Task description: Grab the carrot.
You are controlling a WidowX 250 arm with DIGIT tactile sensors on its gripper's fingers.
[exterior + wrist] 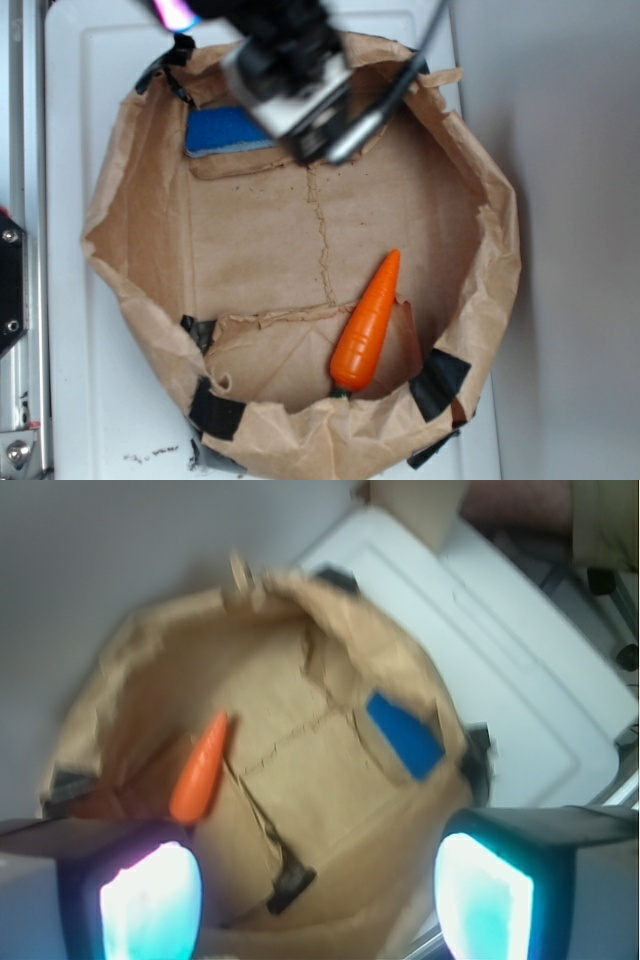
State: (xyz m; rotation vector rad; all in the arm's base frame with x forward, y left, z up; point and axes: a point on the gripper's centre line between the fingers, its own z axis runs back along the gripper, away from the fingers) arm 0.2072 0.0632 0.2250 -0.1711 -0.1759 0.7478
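The carrot [368, 325] lies on the floor of a rolled-down brown paper bag [120, 210], in the lower right of the exterior view, its pointed tip toward the upper right and its dark-green stub down by the bag's near wall. It rests partly on a folded flap of the bag floor. A blue sponge [225, 130] sits at the upper left of the bag floor, against the far wall and well apart from the carrot. Black tape patches [215, 410] hold the bag's rim at the lower edge. The bag stands on a white surface [70, 90]. The pincer [320, 125], blurred, hangs at the top centre of the exterior view, over the bag's upper part just beside the sponge, far from the carrot and touching nothing visible. In the wrist view its two fingers [150, 900] stand wide apart at the lower corners of the frame with only the bag floor between them, so it is spread open and carries nothing. There the carrot [200, 770] shows at centre left, just above the lower-left finger, and the sponge [405, 735] at centre right.
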